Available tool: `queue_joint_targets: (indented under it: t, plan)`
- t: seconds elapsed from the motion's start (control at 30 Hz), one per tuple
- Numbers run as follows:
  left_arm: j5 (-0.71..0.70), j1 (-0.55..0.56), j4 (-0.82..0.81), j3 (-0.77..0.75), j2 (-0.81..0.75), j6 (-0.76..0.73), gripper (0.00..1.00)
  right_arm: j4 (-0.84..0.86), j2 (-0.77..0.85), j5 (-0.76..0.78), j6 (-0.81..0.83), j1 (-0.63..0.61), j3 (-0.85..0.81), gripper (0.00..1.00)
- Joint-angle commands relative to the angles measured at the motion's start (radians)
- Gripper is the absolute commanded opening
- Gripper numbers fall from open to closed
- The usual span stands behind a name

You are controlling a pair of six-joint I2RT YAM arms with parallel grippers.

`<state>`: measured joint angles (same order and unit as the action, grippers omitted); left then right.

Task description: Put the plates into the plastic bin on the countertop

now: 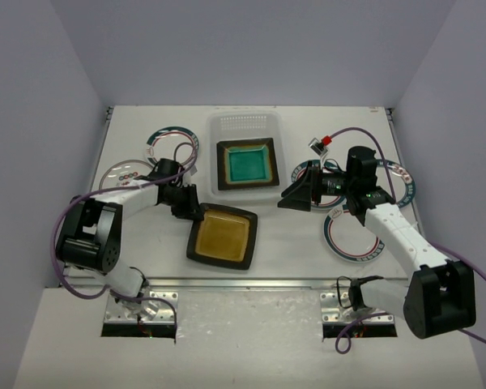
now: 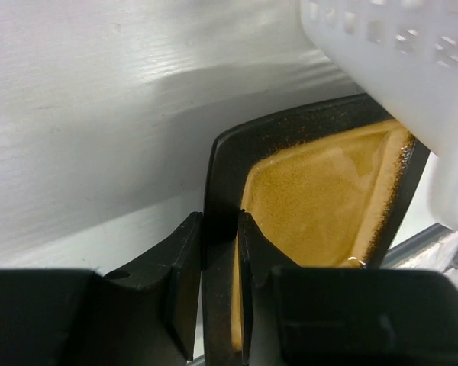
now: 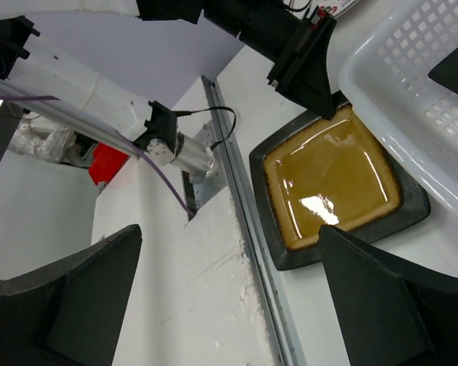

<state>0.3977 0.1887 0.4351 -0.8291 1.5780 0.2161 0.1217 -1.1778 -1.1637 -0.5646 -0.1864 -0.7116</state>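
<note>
The amber square plate (image 1: pixel 221 236) sits on the countertop (image 1: pixel 296 247) just in front of the plastic bin (image 1: pixel 215 154). My left gripper (image 1: pixel 196 217) is shut on this plate's dark rim at its left corner. In the left wrist view the rim stands between the jaws (image 2: pixel 220 229), with the amber centre (image 2: pixel 320 191) beyond and the bin (image 2: pixel 397 53) at top right. The teal square plate (image 1: pixel 245 164) lies inside the bin. My right gripper (image 1: pixel 296 197) is open and empty, right of the bin. Its wrist view shows the amber plate (image 3: pixel 332 187) and the bin (image 3: pixel 420 99).
Round white plates with banded rims lie at the left (image 1: pixel 172 142) (image 1: pixel 123 173) and at the right (image 1: pixel 352 237) (image 1: pixel 398 185). A small red-tipped object (image 1: pixel 321 144) lies behind the right gripper. The metal front edge (image 1: pixel 251 282) runs just in front of the amber plate.
</note>
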Motion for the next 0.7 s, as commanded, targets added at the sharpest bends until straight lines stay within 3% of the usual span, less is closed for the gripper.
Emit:
queue_joint_targets:
  t: [0.0, 0.07, 0.17, 0.3, 0.67]
  plan:
    - [-0.127, 0.079, 0.046, 0.007, -0.017, 0.029, 0.0, 0.009, 0.023, 0.025, 0.032, 0.002, -0.012, 0.99]
    - [-0.151, 0.094, 0.034, 0.028, -0.006, 0.095, 0.08, 0.009, 0.025, 0.034, 0.033, 0.001, -0.013, 0.99]
    - [-0.226, 0.118, 0.03, 0.046, 0.015, 0.175, 0.01, 0.009, 0.027, 0.046, 0.039, 0.001, -0.011, 0.99]
    - [-0.212, 0.124, -0.069, 0.129, -0.027, 0.314, 0.03, 0.01, 0.026, 0.049, 0.04, 0.001, -0.012, 0.99]
    - [-0.09, 0.142, -0.352, 0.385, -0.191, 0.425, 0.42, 0.03, 0.025, 0.049, 0.025, 0.001, 0.001, 0.99]
